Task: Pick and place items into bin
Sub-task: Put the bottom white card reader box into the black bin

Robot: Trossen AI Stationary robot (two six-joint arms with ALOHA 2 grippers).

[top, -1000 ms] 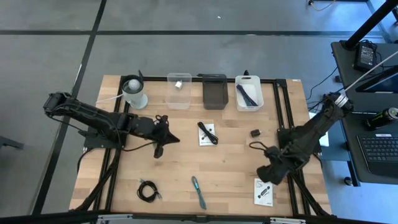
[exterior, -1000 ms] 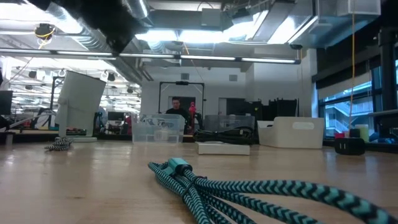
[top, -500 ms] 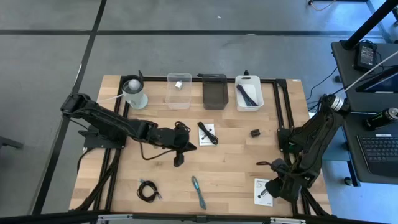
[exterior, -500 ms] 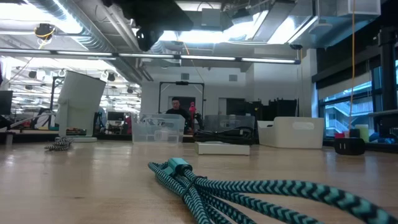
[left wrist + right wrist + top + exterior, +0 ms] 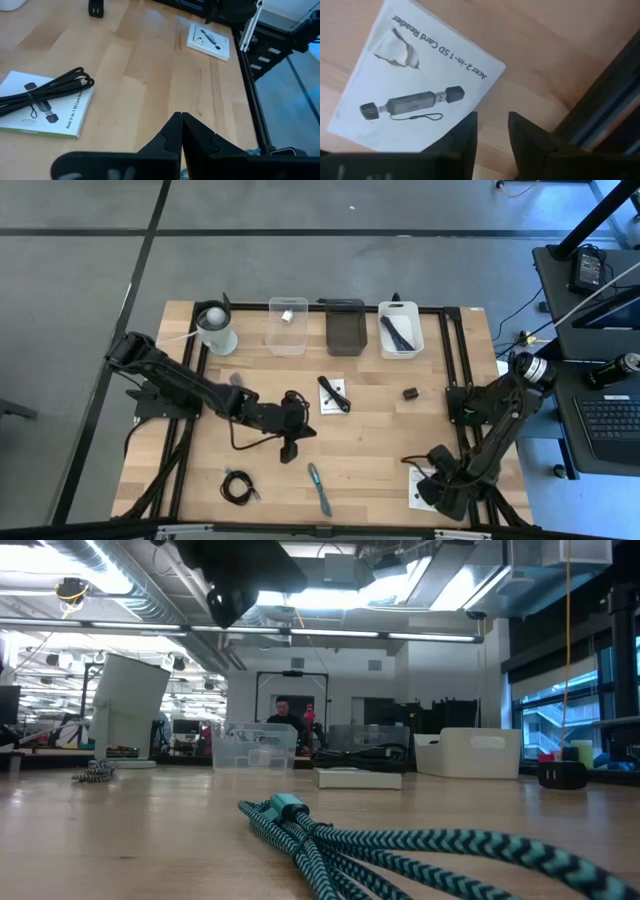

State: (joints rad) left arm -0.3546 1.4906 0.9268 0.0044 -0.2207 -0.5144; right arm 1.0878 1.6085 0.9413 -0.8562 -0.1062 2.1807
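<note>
My left gripper [image 5: 290,448] [image 5: 181,121] is shut and hangs over the table's middle, just on the far side of a teal braided cable [image 5: 318,488] [image 5: 400,840]. My right gripper [image 5: 428,485] [image 5: 492,125] is open by a narrow gap. It hovers over the right edge of a white card-reader card [image 5: 421,489] [image 5: 415,85], which lies flat near the near-right corner. Whether its fingers touch the card I cannot tell. A white card with a black cable [image 5: 333,395] [image 5: 45,102], a small black adapter [image 5: 410,393] and a black coiled cable [image 5: 236,486] lie flat on the table.
Along the far edge stand a white round container [image 5: 215,328], a clear bin [image 5: 287,326], a dark bin [image 5: 346,328] and a white bin [image 5: 400,330] with dark items in it. Black frame rails [image 5: 462,370] run along the table's right side. Bare wood [image 5: 370,440] lies between the arms.
My left gripper has moved toward the table's right and near edges, from beside the card with the cable to just beyond the teal cable. My right gripper has moved toward the near edge and now stands over the card-reader card. No object has moved.
</note>
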